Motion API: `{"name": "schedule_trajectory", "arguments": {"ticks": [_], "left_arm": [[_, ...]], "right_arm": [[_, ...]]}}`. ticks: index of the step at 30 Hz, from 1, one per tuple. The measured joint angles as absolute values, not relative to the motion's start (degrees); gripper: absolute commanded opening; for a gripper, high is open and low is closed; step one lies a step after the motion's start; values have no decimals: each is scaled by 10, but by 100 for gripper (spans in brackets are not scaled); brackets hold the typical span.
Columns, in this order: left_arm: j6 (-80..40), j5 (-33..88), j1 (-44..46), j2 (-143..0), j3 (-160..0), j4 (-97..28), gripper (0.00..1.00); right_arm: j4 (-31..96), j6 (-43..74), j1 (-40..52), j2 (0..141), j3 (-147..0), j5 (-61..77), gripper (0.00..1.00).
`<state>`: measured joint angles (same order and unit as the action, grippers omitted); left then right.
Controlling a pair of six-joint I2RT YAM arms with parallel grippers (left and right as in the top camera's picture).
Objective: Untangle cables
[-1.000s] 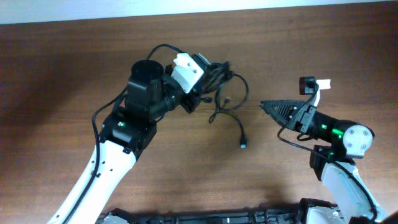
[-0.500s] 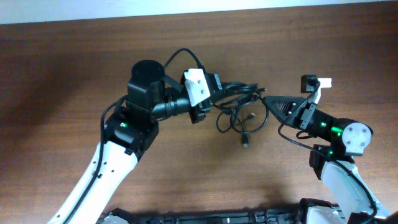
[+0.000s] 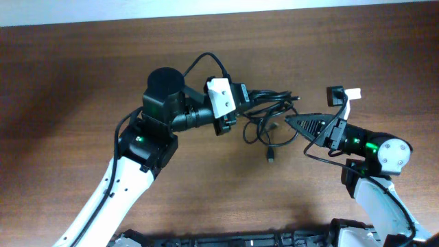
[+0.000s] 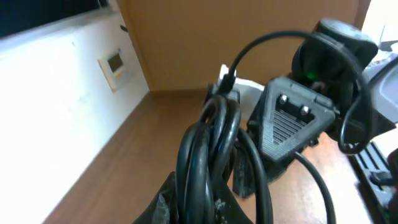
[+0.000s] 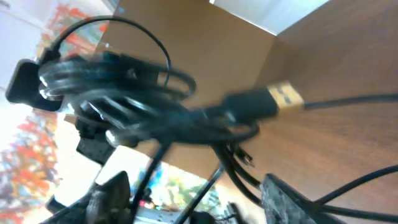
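Note:
The cables are a bundle of thin black cords held above the wooden table. My left gripper is shut on the bundle's left end. Loops hang from it, and one plug end dangles lowest. In the left wrist view the cables rise from between the left gripper's fingers. My right gripper is open and points left just under the bundle's right end. In the right wrist view the cables and a gold-tipped plug lie ahead of the spread right gripper's fingers, with some strands passing between them.
The right gripper's black finger shows close behind the bundle in the left wrist view. The table's back edge meets a white wall. A black rail runs along the front edge.
My left gripper has carried the cable bundle to the right, up to the right gripper. The right gripper has dipped slightly and now sits under the bundle's end.

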<state>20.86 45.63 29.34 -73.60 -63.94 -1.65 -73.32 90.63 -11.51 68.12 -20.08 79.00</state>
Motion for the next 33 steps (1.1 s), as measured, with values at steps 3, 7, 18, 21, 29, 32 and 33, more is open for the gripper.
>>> {"name": "schedule_trajectory", "arguments": {"ticks": [3,7,18,21,29,32,33], "left_arm": [[209,444,294,-736,-639,6,0],[192,395,294,-736,-639,7,0],[123,323,264,-736,-639,-2,0],[110,327,246,-736,-639,-15,0],[93,361,238,-736,-639,-43,0],[91,366,238,-736,-639,-65,0],[91,372,238,-736,-639,-67,0]], "right_arm": [[-634,881,-116,682,-203,770,74],[-492,815,-116,684,-204,695,75],[-332,627,-116,684,-204,513,81],[-293,590,-116,670,-205,486,81],[107,393,-116,617,-341,390,82],[199,302,-116,603,-409,370,82],[225,261,-116,598,-436,367,82]]}}
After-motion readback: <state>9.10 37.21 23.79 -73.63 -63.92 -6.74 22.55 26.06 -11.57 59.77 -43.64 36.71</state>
